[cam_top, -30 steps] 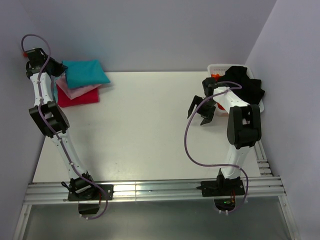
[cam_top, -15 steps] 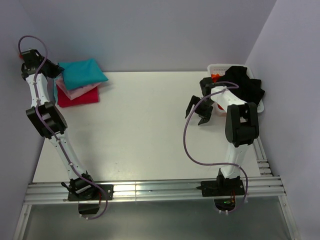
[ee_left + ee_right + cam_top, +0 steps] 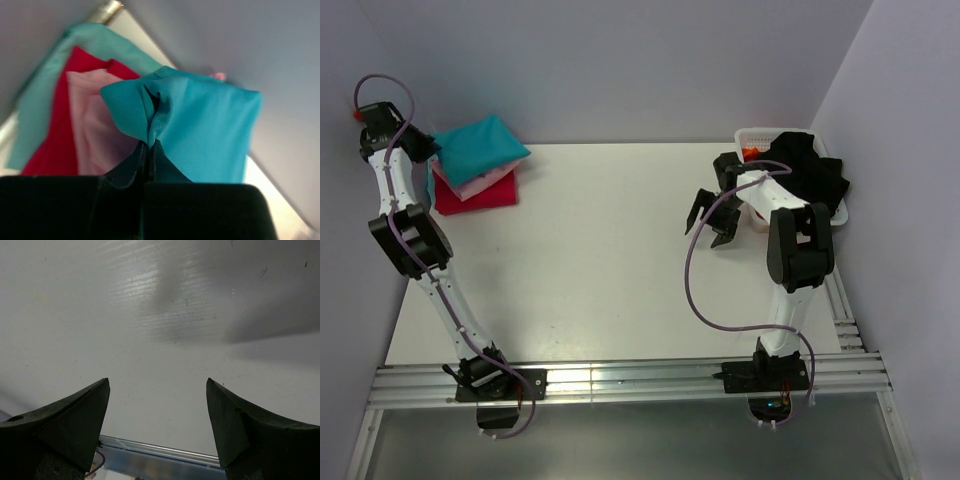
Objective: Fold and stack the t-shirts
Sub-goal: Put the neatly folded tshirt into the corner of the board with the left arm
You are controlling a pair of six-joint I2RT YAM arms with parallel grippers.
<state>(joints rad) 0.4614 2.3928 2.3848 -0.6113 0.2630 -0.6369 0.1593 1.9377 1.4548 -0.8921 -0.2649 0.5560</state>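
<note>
Left hand (image 3: 420, 146) has drawn back toward the far-left corner, clamped on a pinch of the teal t-shirt (image 3: 480, 143). The shirt has slid with it, still atop the pink t-shirt (image 3: 485, 182) and red t-shirt (image 3: 475, 196).

Judgement: the top of the stack is being straightened.

Right hand (image 3: 712, 218), jaws wide and empty, has drifted from the basket (image 3: 752, 133) over bare surface (image 3: 600, 250); the black t-shirt (image 3: 810, 170) is heaped in the basket.

Only the left wrist view shows the pinched fold — only the overhead shows the basket.
</note>
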